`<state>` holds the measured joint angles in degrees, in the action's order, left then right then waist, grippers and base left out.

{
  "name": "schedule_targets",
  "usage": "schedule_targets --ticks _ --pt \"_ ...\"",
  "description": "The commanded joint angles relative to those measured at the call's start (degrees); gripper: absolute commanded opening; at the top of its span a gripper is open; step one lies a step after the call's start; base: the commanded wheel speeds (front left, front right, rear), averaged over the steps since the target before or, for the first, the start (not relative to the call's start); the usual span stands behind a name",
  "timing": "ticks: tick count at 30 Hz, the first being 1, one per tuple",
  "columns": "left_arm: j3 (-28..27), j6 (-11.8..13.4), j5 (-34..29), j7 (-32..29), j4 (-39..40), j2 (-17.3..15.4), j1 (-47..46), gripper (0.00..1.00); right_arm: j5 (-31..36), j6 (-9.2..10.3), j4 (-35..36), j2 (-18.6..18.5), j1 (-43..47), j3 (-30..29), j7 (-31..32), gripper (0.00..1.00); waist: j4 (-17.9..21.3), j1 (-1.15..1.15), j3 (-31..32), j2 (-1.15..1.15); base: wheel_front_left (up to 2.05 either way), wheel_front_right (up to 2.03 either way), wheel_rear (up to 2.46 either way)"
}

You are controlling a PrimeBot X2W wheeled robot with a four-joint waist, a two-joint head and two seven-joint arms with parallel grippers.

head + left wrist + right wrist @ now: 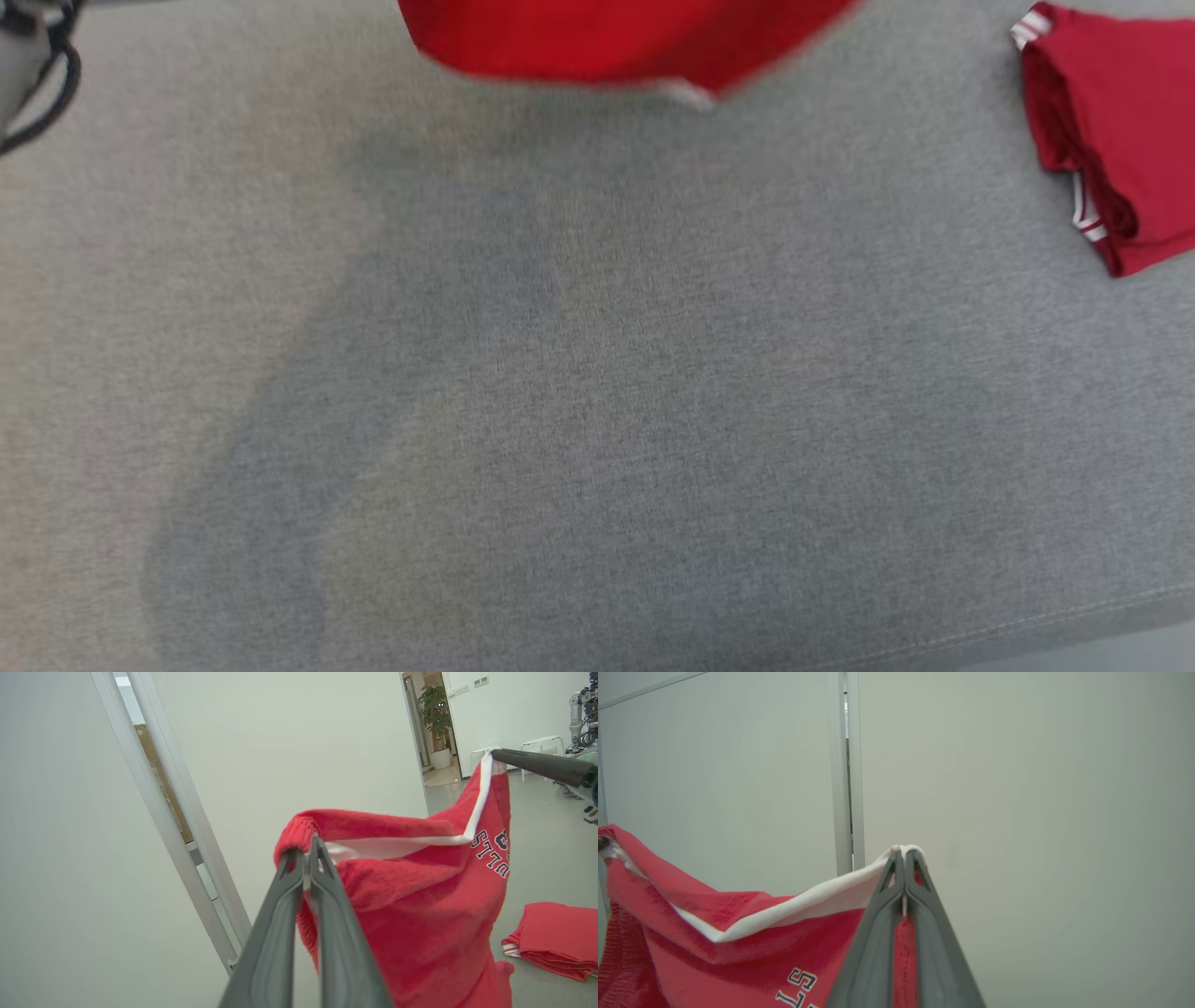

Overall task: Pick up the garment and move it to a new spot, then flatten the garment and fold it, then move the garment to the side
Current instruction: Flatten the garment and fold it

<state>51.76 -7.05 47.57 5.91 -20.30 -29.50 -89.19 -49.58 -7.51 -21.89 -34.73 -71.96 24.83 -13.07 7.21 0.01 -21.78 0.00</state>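
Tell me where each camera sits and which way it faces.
Head: on the head, looks down at the grey surface, hanging garment, folded garment; a cabled arm part at the corner.
Left wrist: faces the wall along the left gripper, shut on the garment.
Right wrist: likewise, right gripper.
Shared: both wrist views show the garment's white trim.

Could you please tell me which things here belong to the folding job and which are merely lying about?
In the job: red garment, held up by the left hand and right hand; grey surface.
Lying about: folded red clothes; potted plant; white stools.
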Motion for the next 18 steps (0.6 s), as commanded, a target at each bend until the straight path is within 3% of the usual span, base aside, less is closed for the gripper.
schedule_targets --ticks 1,4,8,12,18 --pt "0.55 -0.25 -1.29 3.19 -1.95 0.82 -1.25 0.0 0.38 0.06 -0.27 0.42 -0.64 0.78 -0.93 0.0 0.76 -0.01 -8.59 0.0 0.0 0.0 0.0" --pt "1.99 -0.4 -3.61 7.46 -3.64 1.19 -1.49 0.0 0.97 0.06 1.01 -0.37 1.22 2.64 -1.74 0.0 0.83 -0.01 -9.13 0.0 0.0 0.0 0.0" --pt "7.43 -0.45 -6.0 9.11 -0.03 -0.55 4.06 0.0 0.51 0.06 4.58 -2.22 8.21 3.29 -2.13 0.0 0.77 -0.01 -8.56 0.0 0.0 0.0 0.0" --pt "8.8 -0.46 -6.26 9.34 7.53 -2.35 13.04 0.0 0.75 0.07 9.92 -3.21 19.71 -1.29 -2.15 0.0 0.35 -0.01 -6.58 0.0 0.0 0.0 0.0" --pt "7.59 -0.47 -2.79 9.28 16.4 -3.62 34.31 0.0 0.42 0.06 17.4 -3.24 40.72 -10.29 -2.13 0.0 0.15 -0.01 0.0 0.0 0.0 0.0 0.0"
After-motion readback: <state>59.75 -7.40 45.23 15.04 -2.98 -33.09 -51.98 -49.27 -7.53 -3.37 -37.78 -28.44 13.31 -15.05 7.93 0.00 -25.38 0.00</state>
